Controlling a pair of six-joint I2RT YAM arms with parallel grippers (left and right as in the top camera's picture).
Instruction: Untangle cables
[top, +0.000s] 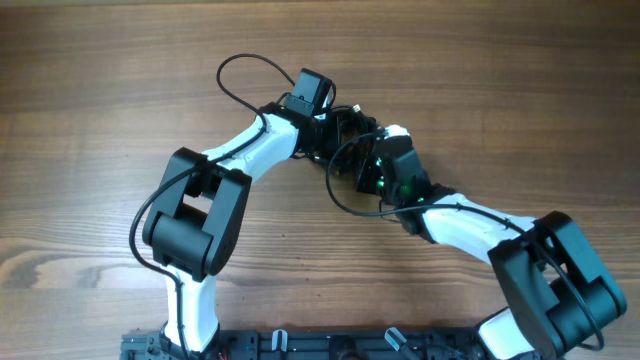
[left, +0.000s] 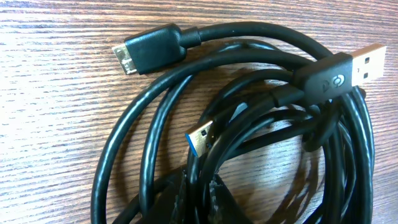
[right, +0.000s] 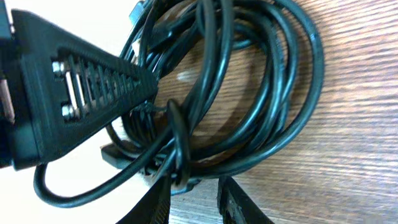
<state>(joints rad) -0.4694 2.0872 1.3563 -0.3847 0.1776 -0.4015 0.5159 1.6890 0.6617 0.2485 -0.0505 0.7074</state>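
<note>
The cables (left: 267, 37) lie coiled on the worktop (left: 56, 93). The left tool (left: 193, 202) pinches them (fingers close together). The right tool (right: 186, 137) has its open fingers just short of the cables.

cables (left: 249, 28) cropped by edges in both wrist views, mostly hidden overhead

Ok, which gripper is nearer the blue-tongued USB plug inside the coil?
Left, probably. The left gripper reaches into the cable coil, its tips right by the blue-tongued USB plug. The right gripper is open beside the coil's outer edge.
</note>
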